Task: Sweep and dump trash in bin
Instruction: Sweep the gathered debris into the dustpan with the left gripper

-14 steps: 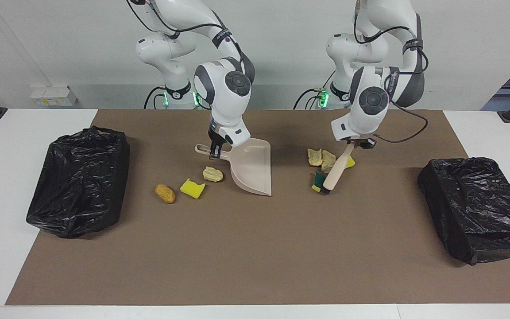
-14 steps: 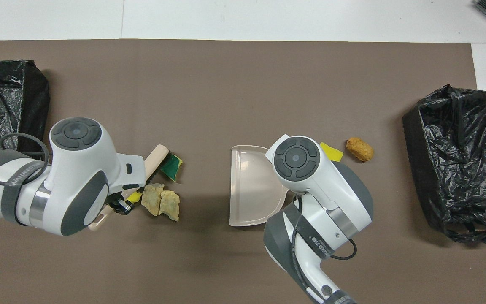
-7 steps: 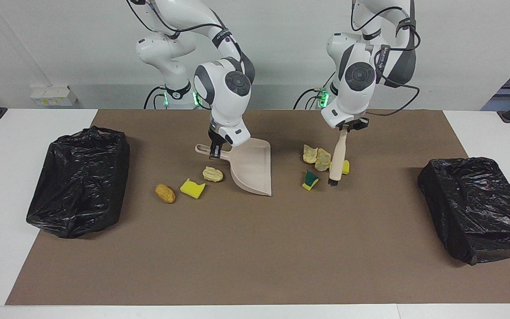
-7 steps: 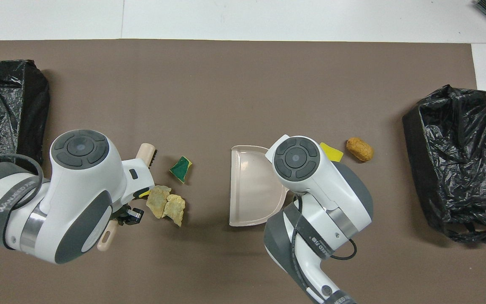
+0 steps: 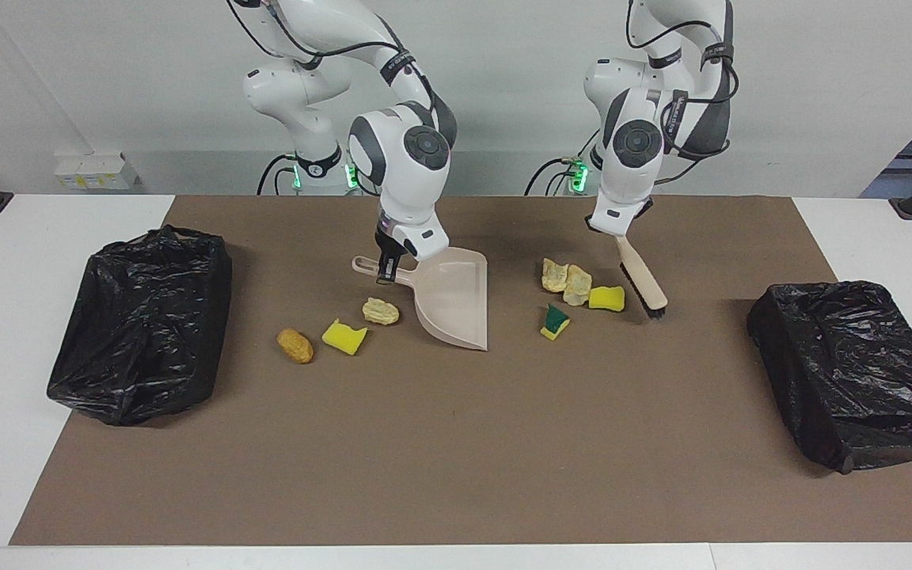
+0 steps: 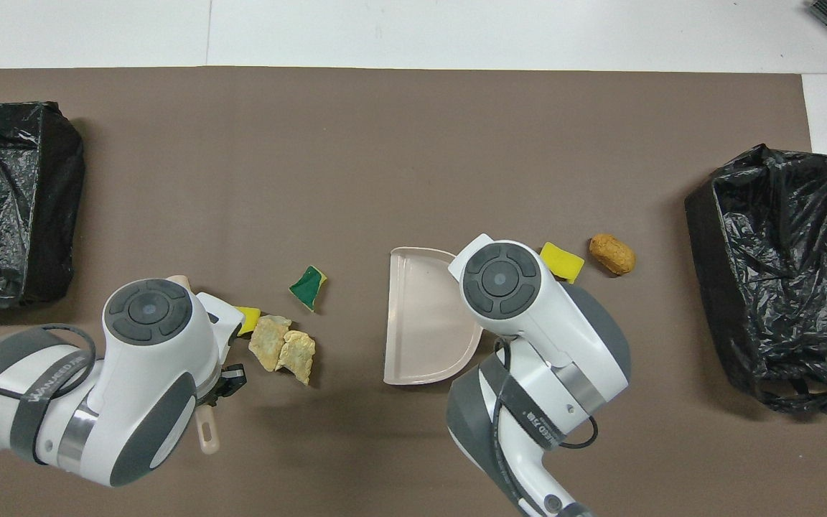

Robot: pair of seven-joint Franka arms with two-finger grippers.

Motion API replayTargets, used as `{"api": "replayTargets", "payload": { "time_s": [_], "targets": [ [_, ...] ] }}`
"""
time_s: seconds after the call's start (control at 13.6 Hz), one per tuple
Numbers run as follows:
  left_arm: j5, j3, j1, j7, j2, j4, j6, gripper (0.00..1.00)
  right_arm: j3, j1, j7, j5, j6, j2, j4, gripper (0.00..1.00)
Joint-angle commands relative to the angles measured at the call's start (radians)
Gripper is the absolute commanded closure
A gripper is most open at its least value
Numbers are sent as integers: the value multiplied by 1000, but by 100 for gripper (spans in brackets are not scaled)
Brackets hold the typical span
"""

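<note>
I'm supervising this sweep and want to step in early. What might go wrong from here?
1. The brush, in the left gripper, sits beside four scraps, and the green-faced sponge lies apart from the others; one stroke may miss it.
2. The dustpan, in the right gripper, has three scraps beside its handle side, such as the brown lump; they may get left.
3. Bare mat separates the brush-side pile from the pan; pieces may scatter.
</note>
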Motion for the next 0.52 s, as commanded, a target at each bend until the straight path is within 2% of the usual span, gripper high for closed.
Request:
{"api": "replayTargets", "payload": {
  "time_s": [0.0, 0.15, 0.29, 0.44],
  "targets": [
    [-97, 9, -31, -44, 17, -32, 65, 100, 8, 17, 45, -69, 64, -63, -87, 100],
    [-122, 7, -74, -38, 61, -24, 96, 100, 8, 15, 47, -74, 67, -64, -93, 100],
    [-195, 7, -108, -35, 89, 3, 149, 100, 8, 17, 47, -80, 68, -66, -95, 100],
    [-220, 6, -192, -9, 107, 39, 174, 100, 10, 17, 47, -91, 70, -70, -101, 100]
  ]
}}
